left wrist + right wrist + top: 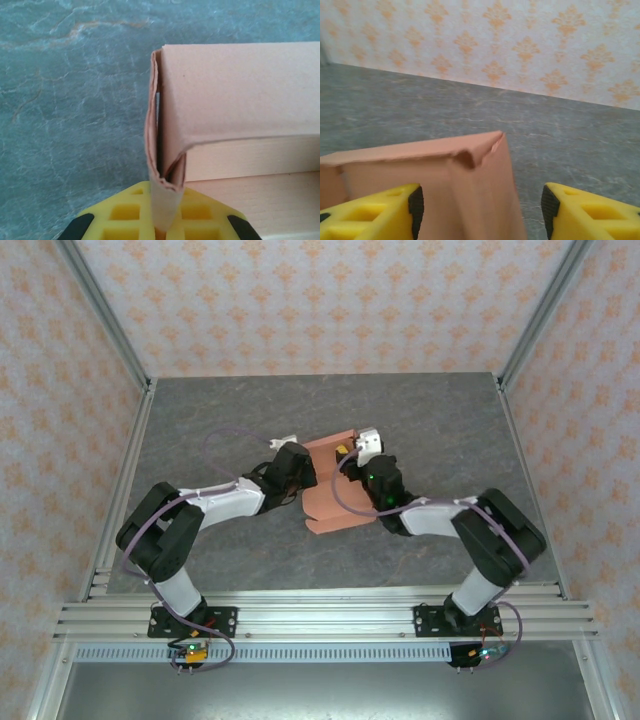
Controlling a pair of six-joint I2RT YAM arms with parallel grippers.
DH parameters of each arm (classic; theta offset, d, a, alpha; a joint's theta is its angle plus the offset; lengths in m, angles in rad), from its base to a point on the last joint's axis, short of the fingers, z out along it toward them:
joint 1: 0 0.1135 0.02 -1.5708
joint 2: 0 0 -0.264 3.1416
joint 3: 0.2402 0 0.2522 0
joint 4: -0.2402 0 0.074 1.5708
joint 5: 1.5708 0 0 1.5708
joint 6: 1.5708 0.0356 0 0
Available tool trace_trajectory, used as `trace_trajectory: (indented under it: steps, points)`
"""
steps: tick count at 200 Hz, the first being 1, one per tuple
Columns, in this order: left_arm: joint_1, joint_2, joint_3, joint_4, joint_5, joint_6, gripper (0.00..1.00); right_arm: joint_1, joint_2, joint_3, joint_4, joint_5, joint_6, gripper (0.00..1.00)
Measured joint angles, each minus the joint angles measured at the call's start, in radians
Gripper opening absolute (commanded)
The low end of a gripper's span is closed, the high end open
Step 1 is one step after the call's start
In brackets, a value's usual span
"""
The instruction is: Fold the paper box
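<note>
Pinching paper box [235, 95] flap, L tool [161, 227] sits clamped tight; R tool [480, 210] gapes wide w/ box panel btwn fingers.

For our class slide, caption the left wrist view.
Yellow left fingers pinch a creased flap of the salmon-orange card paper box over the grey marbled table.

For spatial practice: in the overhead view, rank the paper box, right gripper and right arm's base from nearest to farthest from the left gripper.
1. The paper box, pinched by the left gripper, table centre.
2. The right gripper, across the box.
3. The right arm's base, on the front rail, right of centre.
</note>
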Motion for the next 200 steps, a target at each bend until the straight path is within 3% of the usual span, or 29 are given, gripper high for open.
trace_trajectory:
  steps: [51, 83, 105, 122, 136, 156, 200]
  points:
    - [0.0, 0.0, 0.022, -0.023, -0.007, -0.049, 0.0, -0.077, -0.282, -0.053, -0.18, -0.246, -0.01, 0.71]
    - [0.001, 0.0, 0.022, -0.031, -0.007, -0.051, 0.0, -0.228, -0.374, -0.055, -0.281, -0.411, -0.026, 0.74]
    - [0.006, 0.0, 0.022, -0.03, 0.005, -0.033, 0.0, -0.334, -0.354, 0.014, -0.436, -0.61, -0.055, 0.8]
    - [0.01, 0.0, 0.022, -0.03, 0.026, 0.011, 0.0, -0.372, -0.306, 0.148, -0.666, -0.793, -0.2, 0.81]
    - [0.014, -0.006, 0.019, -0.026, 0.044, 0.066, 0.0, -0.377, -0.264, 0.252, -0.822, -0.871, -0.323, 0.82]
    - [0.018, -0.035, -0.003, -0.002, 0.063, 0.155, 0.0, -0.377, -0.246, 0.295, -0.927, -0.904, -0.438, 0.84]
    - [0.018, -0.089, -0.038, 0.084, 0.142, 0.309, 0.0, -0.388, -0.146, 0.327, -1.048, -0.924, -0.536, 0.83]
